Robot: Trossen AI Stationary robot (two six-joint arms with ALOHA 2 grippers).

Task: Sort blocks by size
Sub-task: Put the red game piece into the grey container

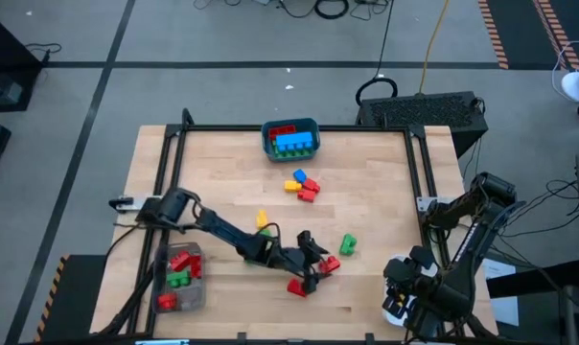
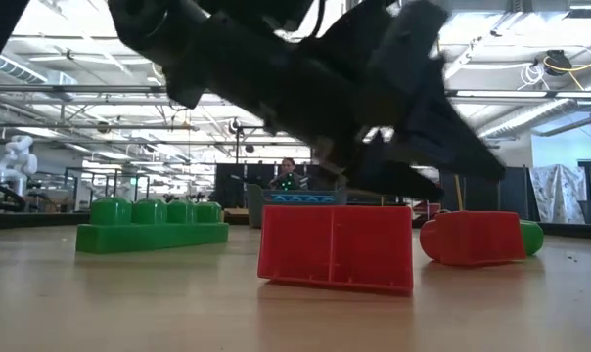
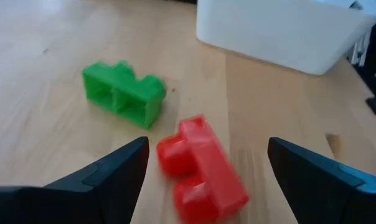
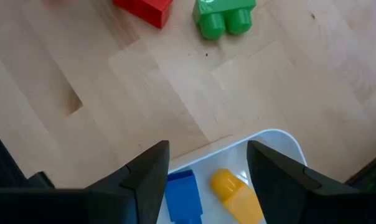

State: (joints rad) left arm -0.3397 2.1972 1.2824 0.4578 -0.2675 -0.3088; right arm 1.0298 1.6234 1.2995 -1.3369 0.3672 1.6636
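Note:
My left gripper (image 1: 318, 261) (image 3: 206, 155) is open, low over the near middle of the table. Its fingers stand on either side of a red block (image 3: 200, 174) lying on the wood, without touching it. A green block (image 3: 122, 93) (image 1: 347, 245) lies just beyond. Another red block (image 1: 297, 286) (image 2: 337, 246) lies nearer the front edge. My right gripper (image 1: 402, 287) (image 4: 206, 155) is open, pointing down over a white tray (image 4: 269, 143) at the near right. That tray holds a blue block (image 4: 182, 193) and a yellow block (image 4: 238, 196).
A teal bin (image 1: 289, 139) with blue and red blocks stands at the far edge. Yellow, blue and red blocks (image 1: 304, 184) cluster mid-table, and a yellow and green one (image 1: 262, 222) lies beside the left arm. A clear tray (image 1: 179, 278) at the near left holds red and green blocks.

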